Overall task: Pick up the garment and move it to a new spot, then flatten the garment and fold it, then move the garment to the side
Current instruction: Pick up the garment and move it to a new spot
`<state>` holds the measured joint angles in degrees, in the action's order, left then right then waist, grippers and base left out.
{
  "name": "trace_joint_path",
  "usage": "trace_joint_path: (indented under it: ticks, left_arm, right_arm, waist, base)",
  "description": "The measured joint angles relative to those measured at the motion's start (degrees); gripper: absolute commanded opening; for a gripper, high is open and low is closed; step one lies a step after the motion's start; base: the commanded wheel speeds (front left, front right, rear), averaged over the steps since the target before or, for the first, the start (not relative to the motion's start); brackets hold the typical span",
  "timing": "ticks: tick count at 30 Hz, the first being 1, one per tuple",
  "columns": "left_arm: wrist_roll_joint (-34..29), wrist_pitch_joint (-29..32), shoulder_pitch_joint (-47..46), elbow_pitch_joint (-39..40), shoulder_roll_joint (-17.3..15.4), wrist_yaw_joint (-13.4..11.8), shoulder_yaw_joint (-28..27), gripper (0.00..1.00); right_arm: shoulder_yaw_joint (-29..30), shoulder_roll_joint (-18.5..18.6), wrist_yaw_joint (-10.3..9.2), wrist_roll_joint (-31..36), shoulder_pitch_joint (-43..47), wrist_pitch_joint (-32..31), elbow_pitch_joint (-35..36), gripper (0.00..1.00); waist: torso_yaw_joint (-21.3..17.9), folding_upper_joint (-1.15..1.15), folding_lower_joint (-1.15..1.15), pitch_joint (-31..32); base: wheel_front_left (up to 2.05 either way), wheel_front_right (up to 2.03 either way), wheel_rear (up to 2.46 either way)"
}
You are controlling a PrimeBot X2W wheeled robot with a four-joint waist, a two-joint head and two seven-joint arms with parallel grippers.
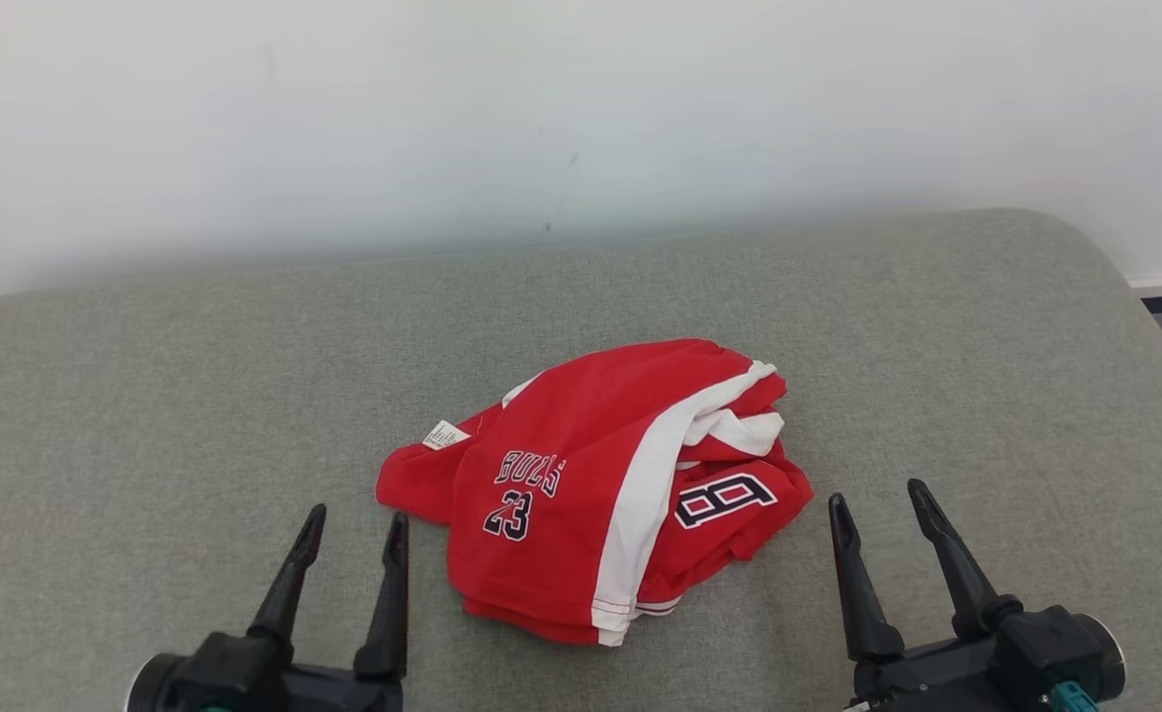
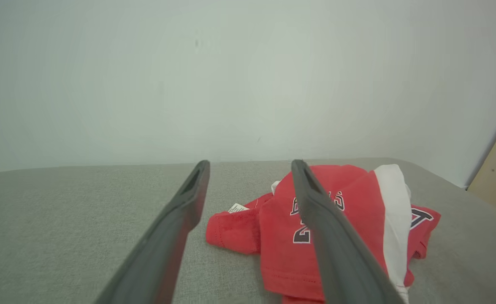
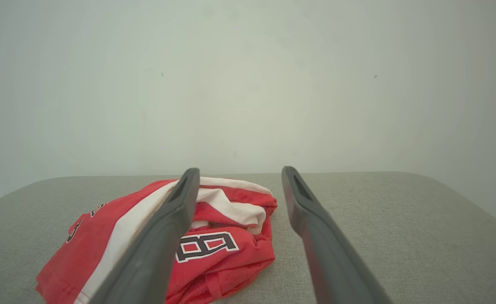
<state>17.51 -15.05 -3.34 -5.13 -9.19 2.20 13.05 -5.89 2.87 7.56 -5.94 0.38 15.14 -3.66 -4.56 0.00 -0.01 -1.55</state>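
1. The garment point(image 1: 561, 494), a red jersey with a white stripe point(image 1: 640, 494) and dark lettering, lay crumpled in a heap near the middle of the grey padded surface point(image 1: 145, 396). It was doubled over itself, so its true outline was hard to read.
2. Our left hand point(image 1: 355, 516) sat just beside the heap's left edge, fingers apart and gripping nothing. It was near the red flap carrying the small white label point(image 1: 445, 434), which we judged a convenient edge to pinch.
3. Our right hand point(image 1: 875, 492) mirrored it on the other side, fingers likewise apart and empty. It was just clear of the bunched part with the large dark-outlined character.
4. We read this flanking stance as deliberate. With one hand on each side we could take two separate points, so the cloth would spread when lifted instead of dangling as a lump.
5. Judging by how the cloth lay, nothing was flattened or folded yet. We took the step in hand to be gripping the heap, and the bare surface all around left room to work.
6. The layers overlapped, so a pinch might catch more than one layer and keep the heap bunched.
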Motion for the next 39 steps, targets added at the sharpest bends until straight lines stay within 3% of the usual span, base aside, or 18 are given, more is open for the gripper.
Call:
trace_joint_path:
  ticks: [7, 15, 19, 29, 30, 31, 32, 39]
  left_arm:
    - [-3.3, 0.0, -6.1, -5.3, 2.2, 3.2, 4.7, 1.0]
    - [-4.1, 6.3, -17.9, -12.5, 4.0, 4.9, 13.4, 1.0]
    - [-5.0, 10.4, -22.5, -15.3, 4.3, 4.8, 15.4, 1.0]
    - [-7.1, 18.7, -27.4, -21.8, 2.2, 0.7, 14.6, 1.0]
    - [-7.4, 18.8, -27.7, -22.1, 1.8, 0.5, 14.6, 0.48]
    - [-7.5, 18.5, -27.8, -22.1, 1.5, 0.2, 14.5, 0.3]
    - [-7.5, 18.1, -27.9, -22.1, 1.4, 0.1, 14.3, 0.0]
    - [-2.7, 15.9, -29.0, -17.4, 2.1, 0.9, 11.4, 0.0]
  right_arm:
    - [-0.7, 0.0, 0.0, -0.1, -1.7, 0.0, 0.0, 1.0]
    - [-0.5, 0.0, 0.0, -0.7, -2.9, 0.0, 0.5, 1.0]
    - [-0.9, 0.0, 0.0, -1.2, -3.1, 0.0, 0.8, 1.0]
    - [-0.6, 0.0, 0.0, -3.7, -3.6, 0.0, 1.3, 1.0]
    - [-0.7, 0.0, 0.0, -3.7, -3.6, 0.0, 1.3, 1.0]
    - [-0.7, 0.0, 0.0, -3.8, -3.6, 0.0, 1.3, 1.0]
    - [-0.6, 0.0, 0.0, -3.8, -3.6, 0.0, 1.3, 1.0]
    - [-0.1, 0.0, 0.0, -3.9, -3.4, 0.0, 1.2, 1.0]
  waist:
    - [-2.1, 0.0, 0.01, -1.5]
    - [-6.9, 0.0, 0.01, -3.8]
    - [-9.5, 0.01, 0.01, -5.2]
    - [-14.7, 0.01, 0.01, -8.0]
    - [-15.0, 0.01, 0.02, -8.2]
    - [-15.2, 0.01, 0.02, -8.4]
    - [-15.4, 0.01, 0.02, -8.6]
    - [-13.9, 0.01, 0.02, -8.2]
  base:
    - [0.0, 0.0, 0.0]
    - [0.0, 0.0, 0.0]
    - [0.0, 0.0, 0.0]
    - [0.0, 0.0, 0.0]
    - [0.0, 0.0, 0.0]
    - [0.0, 0.0, 0.0]
    - [0.0, 0.0, 0.0]
    - [0.0, 0.0, 0.0]
